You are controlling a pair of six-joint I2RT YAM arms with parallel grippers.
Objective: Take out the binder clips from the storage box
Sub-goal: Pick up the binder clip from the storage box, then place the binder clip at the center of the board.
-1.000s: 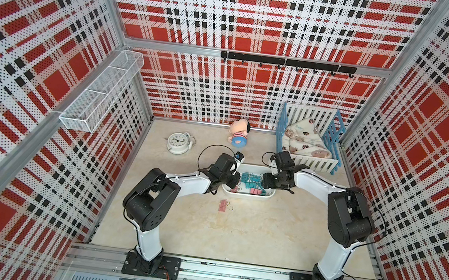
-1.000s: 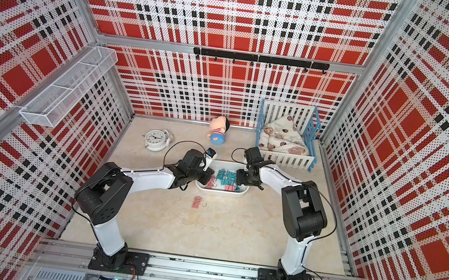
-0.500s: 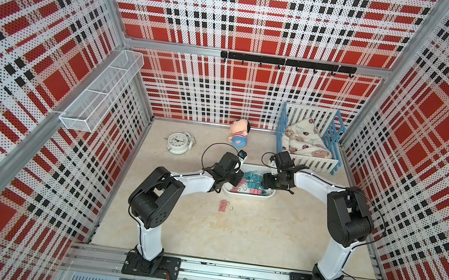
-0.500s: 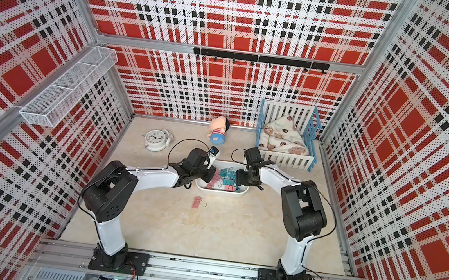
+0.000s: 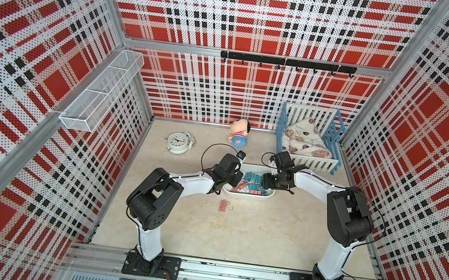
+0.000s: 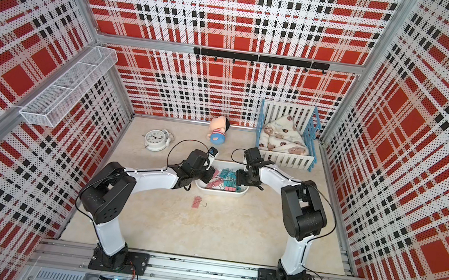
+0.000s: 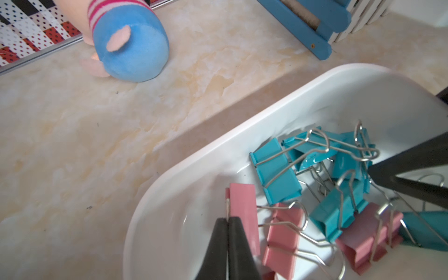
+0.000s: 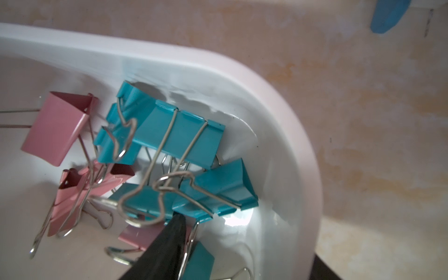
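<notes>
Only your left wrist view shows the left end effector (image 7: 228,219) pinched shut on a pink clip (image 7: 243,211) by its wire handle, inside the storage box (image 7: 194,174). Pink and teal binder clips (image 8: 179,135) lie tangled there; one loose clip (image 5: 223,205) rests on the surface (image 5: 248,238) just outside it. The right end effector (image 7: 380,173), among the teal ones, is cut off, perhaps touching wire; it is partly open

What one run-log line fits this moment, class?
left claw: shut on pink binder clip | right claw: open, at storage box | loose pink clip: out on table
</notes>
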